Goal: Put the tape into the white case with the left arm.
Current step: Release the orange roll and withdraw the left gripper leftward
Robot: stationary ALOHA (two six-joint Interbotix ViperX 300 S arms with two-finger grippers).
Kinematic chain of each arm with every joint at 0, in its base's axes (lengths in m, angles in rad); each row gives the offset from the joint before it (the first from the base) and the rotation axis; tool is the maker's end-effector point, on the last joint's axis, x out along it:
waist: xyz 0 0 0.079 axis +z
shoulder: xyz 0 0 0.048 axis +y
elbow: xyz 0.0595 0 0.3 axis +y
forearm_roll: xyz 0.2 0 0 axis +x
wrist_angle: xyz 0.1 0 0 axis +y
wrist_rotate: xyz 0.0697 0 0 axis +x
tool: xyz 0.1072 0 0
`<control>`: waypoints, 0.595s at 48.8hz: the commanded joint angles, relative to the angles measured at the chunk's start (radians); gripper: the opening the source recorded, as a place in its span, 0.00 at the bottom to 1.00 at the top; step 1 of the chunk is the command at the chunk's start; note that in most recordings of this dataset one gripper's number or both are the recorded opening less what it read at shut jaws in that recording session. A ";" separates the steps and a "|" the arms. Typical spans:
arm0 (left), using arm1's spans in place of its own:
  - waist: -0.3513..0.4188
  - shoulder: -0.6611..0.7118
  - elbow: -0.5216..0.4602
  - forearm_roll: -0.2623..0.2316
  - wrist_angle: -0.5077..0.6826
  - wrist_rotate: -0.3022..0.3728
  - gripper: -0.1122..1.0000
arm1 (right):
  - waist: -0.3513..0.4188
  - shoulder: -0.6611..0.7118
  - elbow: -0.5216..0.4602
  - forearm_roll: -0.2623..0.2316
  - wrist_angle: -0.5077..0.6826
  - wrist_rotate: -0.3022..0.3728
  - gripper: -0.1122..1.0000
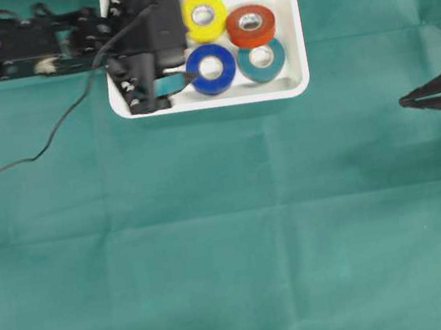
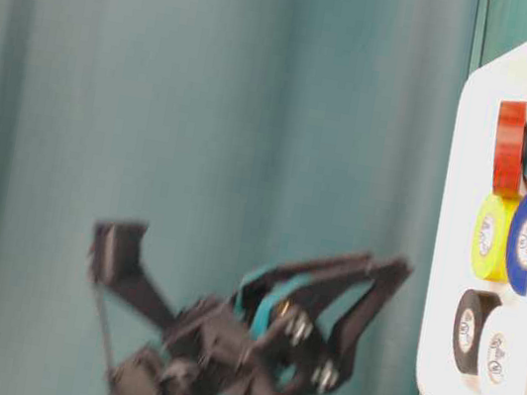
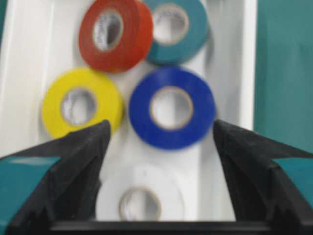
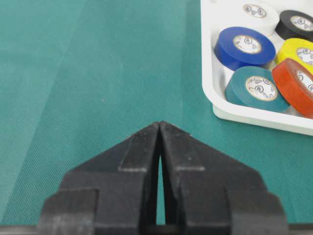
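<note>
Green cloth covers the worktop [image 1: 215, 234]. From overhead, the white case [image 1: 286, 27] sits against the far edge, holding yellow [image 1: 205, 16], red [image 1: 251, 26], blue [image 1: 211, 68] and teal [image 1: 262, 60] tape rolls; the left tool [image 1: 176, 77] hangs over the case's left end, while the right tool [image 1: 406, 102] waits near the right edge. Table-level, black [image 2: 469, 330] and white [image 2: 499, 359] rolls also lie inside. The left wrist view shows the left tool's fingers [image 3: 68, 161] spread wide, released, gripping nothing. The right wrist view shows the right tool clenched, empty.
</note>
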 commanded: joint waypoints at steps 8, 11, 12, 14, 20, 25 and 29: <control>-0.002 -0.169 0.126 -0.002 -0.067 -0.002 0.83 | -0.002 0.008 -0.014 -0.002 -0.008 0.000 0.01; -0.002 -0.209 0.167 -0.002 -0.081 -0.002 0.83 | -0.002 0.009 -0.012 -0.002 -0.008 0.000 0.01; -0.002 -0.219 0.178 -0.002 -0.083 -0.002 0.83 | -0.002 0.008 -0.012 -0.002 -0.008 0.000 0.01; -0.002 -0.238 0.199 -0.002 -0.087 -0.002 0.83 | -0.002 0.008 -0.012 -0.002 -0.008 0.000 0.01; -0.005 -0.287 0.265 -0.002 -0.087 0.002 0.83 | 0.000 0.009 -0.012 -0.002 -0.008 0.000 0.01; -0.006 -0.331 0.318 -0.002 -0.089 -0.002 0.83 | -0.002 0.008 -0.012 -0.002 -0.008 0.000 0.01; -0.009 -0.373 0.359 -0.003 -0.097 -0.002 0.83 | -0.002 0.008 -0.012 -0.002 -0.008 0.000 0.01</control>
